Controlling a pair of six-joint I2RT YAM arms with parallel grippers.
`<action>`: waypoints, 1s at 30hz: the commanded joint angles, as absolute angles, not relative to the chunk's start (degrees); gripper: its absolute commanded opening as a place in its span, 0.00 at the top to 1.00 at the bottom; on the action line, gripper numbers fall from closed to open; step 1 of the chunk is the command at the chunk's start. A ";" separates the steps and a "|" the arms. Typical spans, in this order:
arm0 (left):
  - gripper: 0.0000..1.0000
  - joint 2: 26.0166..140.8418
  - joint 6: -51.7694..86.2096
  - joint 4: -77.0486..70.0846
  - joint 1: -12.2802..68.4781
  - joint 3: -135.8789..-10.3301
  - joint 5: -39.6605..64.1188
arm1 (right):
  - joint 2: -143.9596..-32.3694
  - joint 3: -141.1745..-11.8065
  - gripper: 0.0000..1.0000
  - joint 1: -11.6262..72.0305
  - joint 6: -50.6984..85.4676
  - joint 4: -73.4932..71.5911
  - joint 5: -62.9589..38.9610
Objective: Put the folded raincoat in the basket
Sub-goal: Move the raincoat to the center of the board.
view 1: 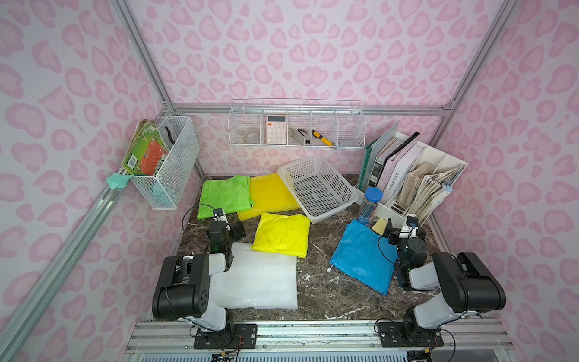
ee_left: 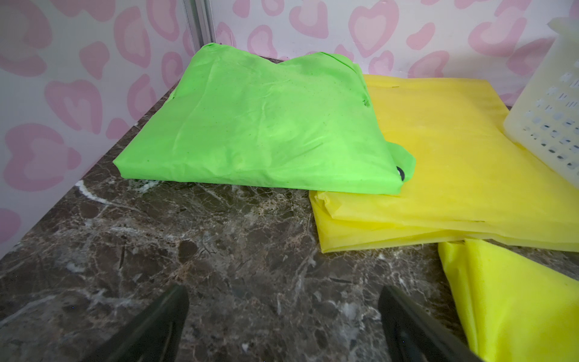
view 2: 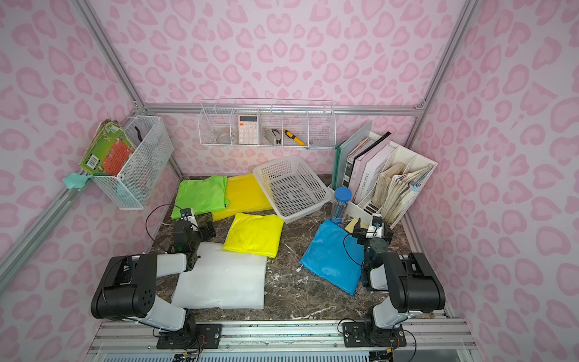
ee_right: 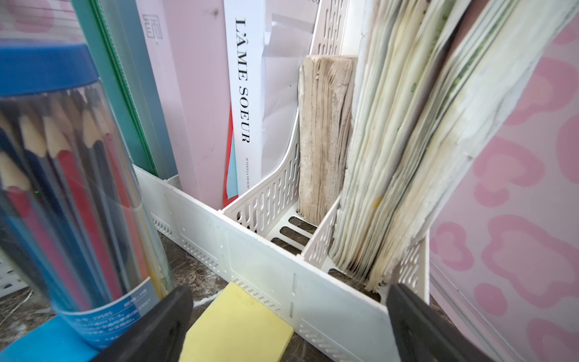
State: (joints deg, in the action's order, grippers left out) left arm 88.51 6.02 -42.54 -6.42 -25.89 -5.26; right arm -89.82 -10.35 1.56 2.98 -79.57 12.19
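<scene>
Marble tabletop [view 1: 329,291] carries the folded raincoats [view 1: 282,235], all outside the empty basket [view 1: 336,175], while left gripper [ee_left: 283,294] and right gripper [ee_right: 289,291] gape wide, holding nothing, so I judge the task not yet begun.

White book spine [ee_right: 246,81] in file holder [ee_right: 266,266]: "LÀME SOEUR", black capitals running down the spine. Fine print line below it, too small to read. Pencil tube label [ee_right: 109,316]: printed digits, blurred. Green book [view 1: 142,156]: barcode, numbers illegible
</scene>
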 commanded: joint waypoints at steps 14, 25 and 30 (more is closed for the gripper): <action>0.01 74.25 22.06 14.70 -3.25 -51.33 -15.12 | -73.23 -10.88 0.00 2.70 7.43 -65.65 23.14; 0.01 58.30 38.11 34.25 -5.88 -47.67 0.91 | -48.53 -18.35 0.17 2.49 34.79 -20.86 -6.31; 0.06 58.21 38.29 41.90 -5.14 -48.73 22.57 | -49.94 -21.85 0.23 15.31 33.92 -9.14 -14.67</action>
State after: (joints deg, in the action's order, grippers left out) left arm 58.70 36.29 35.53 -5.58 -49.10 7.62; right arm -48.69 -20.34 10.11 32.91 -20.82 -6.39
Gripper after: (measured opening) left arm 0.949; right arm 0.767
